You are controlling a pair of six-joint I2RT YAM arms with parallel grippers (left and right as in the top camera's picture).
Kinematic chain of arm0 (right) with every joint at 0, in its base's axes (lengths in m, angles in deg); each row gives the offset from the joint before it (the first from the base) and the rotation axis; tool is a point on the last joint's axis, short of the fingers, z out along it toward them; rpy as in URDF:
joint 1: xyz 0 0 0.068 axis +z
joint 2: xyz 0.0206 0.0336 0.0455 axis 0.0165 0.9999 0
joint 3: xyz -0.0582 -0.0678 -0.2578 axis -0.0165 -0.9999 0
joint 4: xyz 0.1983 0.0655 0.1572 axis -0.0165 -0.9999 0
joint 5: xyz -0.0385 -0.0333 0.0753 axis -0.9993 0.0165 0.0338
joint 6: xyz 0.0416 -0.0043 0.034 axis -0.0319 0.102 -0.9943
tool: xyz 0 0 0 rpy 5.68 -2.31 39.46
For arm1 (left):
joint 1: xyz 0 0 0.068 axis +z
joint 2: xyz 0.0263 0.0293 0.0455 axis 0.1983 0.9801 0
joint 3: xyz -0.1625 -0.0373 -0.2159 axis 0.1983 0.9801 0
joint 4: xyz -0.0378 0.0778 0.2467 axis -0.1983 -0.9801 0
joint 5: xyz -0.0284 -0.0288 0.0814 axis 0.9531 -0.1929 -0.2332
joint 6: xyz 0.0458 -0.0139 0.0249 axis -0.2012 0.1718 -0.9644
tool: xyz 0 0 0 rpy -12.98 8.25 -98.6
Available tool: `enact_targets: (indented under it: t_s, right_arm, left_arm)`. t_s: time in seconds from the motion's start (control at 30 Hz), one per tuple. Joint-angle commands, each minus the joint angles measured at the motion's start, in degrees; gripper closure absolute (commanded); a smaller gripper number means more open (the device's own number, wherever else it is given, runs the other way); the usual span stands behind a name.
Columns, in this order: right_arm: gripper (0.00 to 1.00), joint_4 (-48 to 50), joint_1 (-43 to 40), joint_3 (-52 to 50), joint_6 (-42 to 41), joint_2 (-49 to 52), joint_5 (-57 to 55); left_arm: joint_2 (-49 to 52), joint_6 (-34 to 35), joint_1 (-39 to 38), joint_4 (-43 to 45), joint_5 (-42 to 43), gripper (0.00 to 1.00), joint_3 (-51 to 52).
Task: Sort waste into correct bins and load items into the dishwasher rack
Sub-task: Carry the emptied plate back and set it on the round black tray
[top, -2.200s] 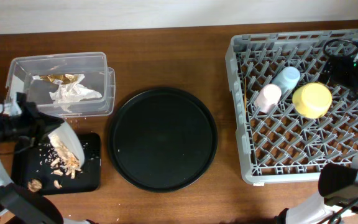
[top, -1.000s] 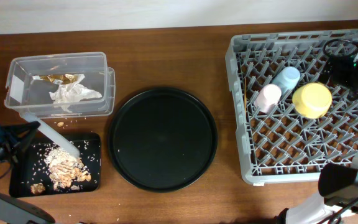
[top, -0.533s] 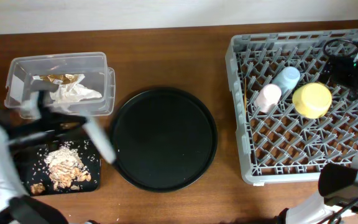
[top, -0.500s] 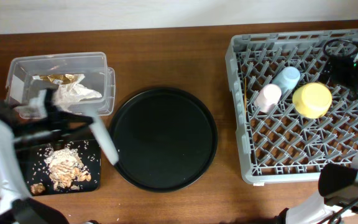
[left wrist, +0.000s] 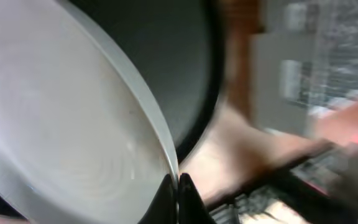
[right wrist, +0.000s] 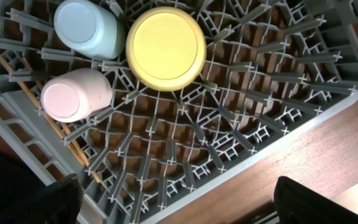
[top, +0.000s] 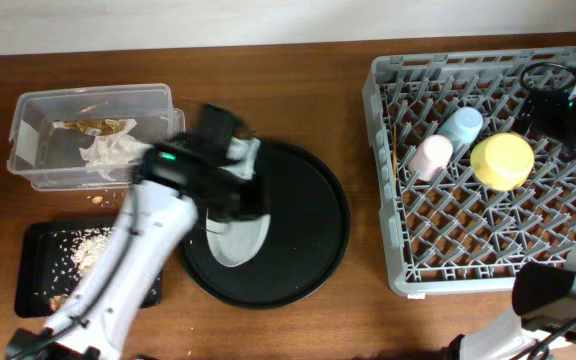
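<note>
Plate (top: pixel 240 242), rim in left pincer (left wrist: pixel 178 190), above round tray (top: pixel 308 232).

A robot test bench set up like a dish-clearing station: a bare wooden table (top: pixel 268 100) by a pale wall (top: pixel 268 20), holding a grey dishwasher rack (top: pixel 381 200), clear plastic tub (top: pixel 38 110), round black tray (top: pixel 308 230), and a white robot arm (top: pixel 138 250)

plate (top: pixel 240 238) in the left hand (left wrist: pixel 178 193) showing plain pale grey | round tray (top: pixel 303 225) under the hand, solid black | rack (top: pixel 468 250) off to the hand's right, grey lattice | pink cup (top: pixel 432 156), light-blue cup (top: pixel 460 126), yellow bowl (top: pixel 502 160) | white tissue (top: pixel 108 152), gold-brown wrapper (top: pixel 93 126) | counter (top: pixel 268 100) brown woodgrain
</note>
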Motion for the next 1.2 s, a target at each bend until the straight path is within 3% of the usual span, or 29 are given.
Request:
enact_targets:
  t_s: [0.0,0.17,0.4,0.5,0.67,0.87,1.03,1.1,1.13,1.17]
  right_arm:
    - [0.01,-0.2,-0.1,0.4,0.4,0.2,-0.9]
    - [0.01,-0.2,-0.1,0.4,0.4,0.2,-0.9]
    - [0.01,-0.2,-0.1,0.4,0.4,0.2,-0.9]
    - [0.01,-0.2,-0.1,0.4,0.4,0.2,-0.9]
    - [0.01,-0.2,-0.1,0.4,0.4,0.2,-0.9]
    - [0.01,-0.2,-0.1,0.4,0.4,0.2,-0.9]
    - [0.01,-0.2,-0.1,0.4,0.4,0.2,-0.9]
    - [0.01,0.1,-0.1,0.4,0.3,0.2,1.3]
    - [0.01,0.8,-0.1,0.4,0.1,0.2,4.2]
    - [0.01,1.3,-0.1,0.4,-1.3,0.2,9.8]
  left_arm:
    - [0.5,13.6,-10.4,2.8,-25.2,0.99,0.8]
    - [5.7,14.7,-18.7,6.4,-28.9,0.99,1.1]
    - [13.8,14.7,-19.0,8.6,-29.0,0.98,1.1]
    - [15.5,14.7,-19.0,8.5,-27.9,0.78,1.1]
    - [15.5,14.6,-18.8,8.3,-25.8,0.64,0.9]
    - [12.2,14.2,-12.8,-2.9,-28.2,0.58,-8.7]
    - [7.4,14.2,-0.9,-17.0,-32.4,0.49,-24.2]
    - [5.1,14.2,5.2,-20.9,-34.2,0.13,-27.0]
    - [4.0,14.3,8.0,-21.9,-34.1,0.01,-27.3]
    - [2.7,14.3,11.8,-22.8,-34.1,0.01,-27.3]
